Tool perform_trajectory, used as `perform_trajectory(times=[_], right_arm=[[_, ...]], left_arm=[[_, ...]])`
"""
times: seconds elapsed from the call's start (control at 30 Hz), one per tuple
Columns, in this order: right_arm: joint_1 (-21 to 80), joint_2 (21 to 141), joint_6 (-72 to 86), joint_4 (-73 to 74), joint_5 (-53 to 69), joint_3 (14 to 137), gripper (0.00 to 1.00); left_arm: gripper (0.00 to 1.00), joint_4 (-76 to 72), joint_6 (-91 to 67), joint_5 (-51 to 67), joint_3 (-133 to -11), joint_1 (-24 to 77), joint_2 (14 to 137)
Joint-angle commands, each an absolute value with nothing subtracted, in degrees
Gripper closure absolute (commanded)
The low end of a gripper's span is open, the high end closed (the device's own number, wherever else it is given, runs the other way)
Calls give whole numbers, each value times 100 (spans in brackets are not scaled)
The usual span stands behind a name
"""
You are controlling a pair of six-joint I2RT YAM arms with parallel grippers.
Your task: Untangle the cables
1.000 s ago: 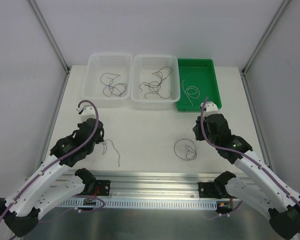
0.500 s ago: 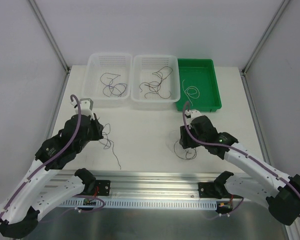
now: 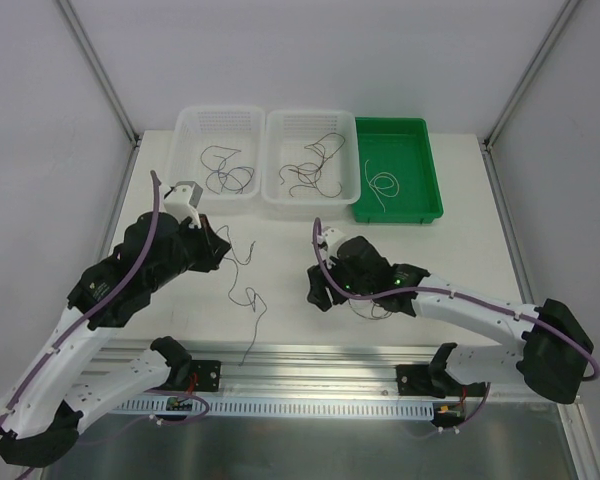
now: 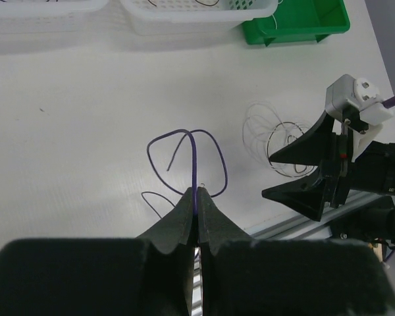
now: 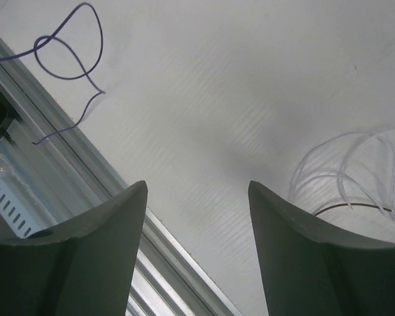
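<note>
My left gripper [image 3: 220,248] [image 4: 197,195] is shut on a thin purple-dark cable [image 4: 192,155]. The cable loops ahead of the jaws and trails down toward the table's near edge [image 3: 250,305]. A clump of white and brownish cables [image 3: 382,306] [image 4: 274,139] [image 5: 345,172] lies on the table at centre right, partly under my right arm. My right gripper [image 3: 318,290] [image 5: 197,189] [image 4: 267,175] stands open just left of that clump with nothing between its fingers. In the right wrist view the purple cable's [image 5: 71,54] tail shows at the upper left.
At the back stand two white baskets [image 3: 183,150] [image 3: 274,150], each with dark cables in it, and a green tray [image 3: 430,175] with a white cable. A metal rail [image 3: 310,355] runs along the near edge.
My left gripper has risen and moved right and back, lifting the purple cable. My right arm has swung left over the clump and its jaws have opened.
</note>
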State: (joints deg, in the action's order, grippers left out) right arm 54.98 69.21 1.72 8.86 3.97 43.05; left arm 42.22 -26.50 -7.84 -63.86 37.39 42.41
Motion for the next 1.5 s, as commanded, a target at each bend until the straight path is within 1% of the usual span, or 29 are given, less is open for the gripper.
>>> perform_trajectory(times=[0.0, 0.03, 0.07, 0.1, 0.17, 0.2, 0.3, 0.4, 0.43, 0.6, 0.63, 0.7, 0.77, 0.8, 0.93, 1.03, 1.27, 1.47], right_arm=[[5590, 6909, 184, 570, 352, 4553, 32], [5590, 6865, 193, 658, 125, 4544, 32], [5581, 6725, 202, 764, 36, 4518, 29], [5581, 6654, 202, 1026, -252, 4491, 22], [5581, 6461, 220, 1291, -719, 4456, 16], [5581, 6269, 237, 1570, -877, 4430, 11], [5590, 5820, 334, 2072, -1553, 4316, 5], [5581, 5503, 448, 2477, -1854, 4237, 4], [5590, 5302, 474, 2548, -1994, 4141, 1], [5581, 4721, 703, 2873, -2171, 3859, 0], [5590, 4554, 729, 2926, -2241, 3815, 0], [5581, 4413, 817, 3084, -2311, 3753, 0], [5590, 4237, 844, 3181, -2399, 3727, 1], [5581, 4175, 852, 3243, -2399, 3709, 3], [5581, 3964, 853, 3427, -2382, 3718, 3], [5590, 3824, 853, 3533, -2434, 3718, 3], [5581, 3674, 896, 3639, -2522, 3604, 3], [5590, 3753, 905, 3647, -2593, 3489, 3]], left_arm=[[100, 3938, -2514, -676, -6688, 3674, 4446], [100, 3911, -2488, -720, -6775, 3683, 4499], [100, 3859, -2426, -738, -6829, 3674, 4561], [100, 3832, -2400, -764, -6890, 3683, 4683], [100, 3797, -2295, -791, -7171, 3683, 4868], [100, 3762, -2250, -808, -7294, 3674, 5043], [100, 3718, -2048, -975, -7856, 3683, 5456], [100, 3718, -1750, -1326, -8497, 3674, 5895], [100, 3700, -1671, -1449, -8838, 3674, 6011], [100, 3621, -1117, -2107, -9947, 3542, 6835], [100, 3578, -968, -2179, -10306, 3498, 6951], [100, 3507, -836, -2293, -10633, 3297, 7327], [100, 3402, -686, -2312, -11116, 3112, 7575], [100, 3367, -651, -2329, -11283, 3016, 7846], [100, 3226, -624, -1997, -12144, 2401, 8506], [100, 3103, -598, -1846, -12567, 2050, 9034], [100, 2672, -720, -1582, -12656, 1311, 9992], [100, 2356, -764, -1380, -12217, 976, 10888]])
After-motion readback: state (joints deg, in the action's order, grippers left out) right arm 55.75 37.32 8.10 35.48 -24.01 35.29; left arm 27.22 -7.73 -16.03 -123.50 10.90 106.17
